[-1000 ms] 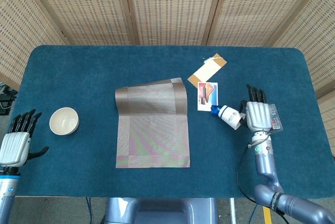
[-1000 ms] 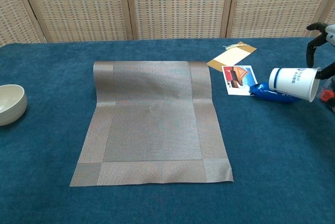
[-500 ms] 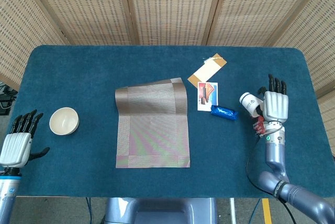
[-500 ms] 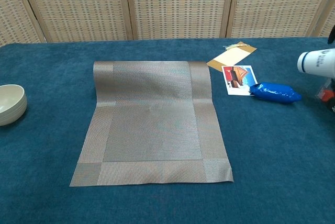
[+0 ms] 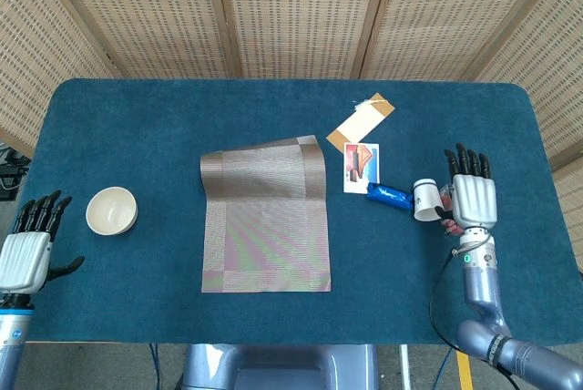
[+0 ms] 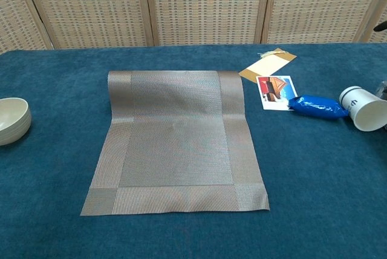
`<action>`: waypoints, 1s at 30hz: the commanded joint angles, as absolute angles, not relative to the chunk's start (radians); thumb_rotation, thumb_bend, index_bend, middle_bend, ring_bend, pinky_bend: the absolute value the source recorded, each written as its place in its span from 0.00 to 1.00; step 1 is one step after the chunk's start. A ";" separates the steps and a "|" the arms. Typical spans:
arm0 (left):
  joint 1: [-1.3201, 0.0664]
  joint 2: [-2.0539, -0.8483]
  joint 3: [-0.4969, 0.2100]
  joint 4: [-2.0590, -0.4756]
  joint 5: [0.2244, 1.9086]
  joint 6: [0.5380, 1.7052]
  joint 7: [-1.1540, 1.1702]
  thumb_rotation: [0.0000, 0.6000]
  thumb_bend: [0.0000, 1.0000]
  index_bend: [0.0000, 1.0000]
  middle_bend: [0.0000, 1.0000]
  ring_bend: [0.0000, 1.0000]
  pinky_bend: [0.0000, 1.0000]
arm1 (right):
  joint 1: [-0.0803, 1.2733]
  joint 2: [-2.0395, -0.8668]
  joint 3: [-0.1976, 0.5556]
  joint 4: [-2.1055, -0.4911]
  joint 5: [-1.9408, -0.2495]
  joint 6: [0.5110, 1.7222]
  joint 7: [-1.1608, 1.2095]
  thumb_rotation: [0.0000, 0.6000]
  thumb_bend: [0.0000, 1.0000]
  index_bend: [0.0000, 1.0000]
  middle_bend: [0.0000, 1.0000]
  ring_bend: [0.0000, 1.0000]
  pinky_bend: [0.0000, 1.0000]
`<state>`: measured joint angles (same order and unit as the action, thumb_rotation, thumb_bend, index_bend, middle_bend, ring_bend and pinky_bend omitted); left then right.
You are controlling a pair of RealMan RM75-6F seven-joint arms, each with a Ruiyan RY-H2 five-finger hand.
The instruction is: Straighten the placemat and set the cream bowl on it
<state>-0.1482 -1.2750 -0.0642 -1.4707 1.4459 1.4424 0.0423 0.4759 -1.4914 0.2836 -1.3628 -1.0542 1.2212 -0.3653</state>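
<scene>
Head and chest views. The woven placemat (image 5: 265, 218) lies mid-table on the blue table cover (image 5: 164, 117), its far edge curled up. The cream bowl (image 5: 111, 210) sits well left of it, on the cloth. Left hand (image 5: 25, 255) hangs off the table's left edge, fingers spread, grasping nothing. Right hand (image 5: 474, 199) is open beside a tipped white paper cup (image 6: 364, 108), just beside a blue packet (image 6: 317, 106), a picture card (image 6: 275, 91) and a tan envelope (image 6: 267, 63).

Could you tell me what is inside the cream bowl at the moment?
Nothing shows inside the cream bowl: the head view looks straight into a bare interior. The chest view shows its outer side and part of the inside.
</scene>
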 commanded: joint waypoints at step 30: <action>-0.157 -1.289 -0.058 -1.431 1.438 1.401 0.009 1.00 0.13 0.07 0.00 0.00 0.00 | 0.444 -1.683 0.055 -1.670 -1.313 1.209 -0.449 1.00 0.10 0.26 0.00 0.00 0.00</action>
<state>-0.1571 -1.2890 -0.0583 -1.4317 1.4385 1.4012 0.0086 0.4431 -1.6809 0.0558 -1.6699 -1.3154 1.2108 -0.4473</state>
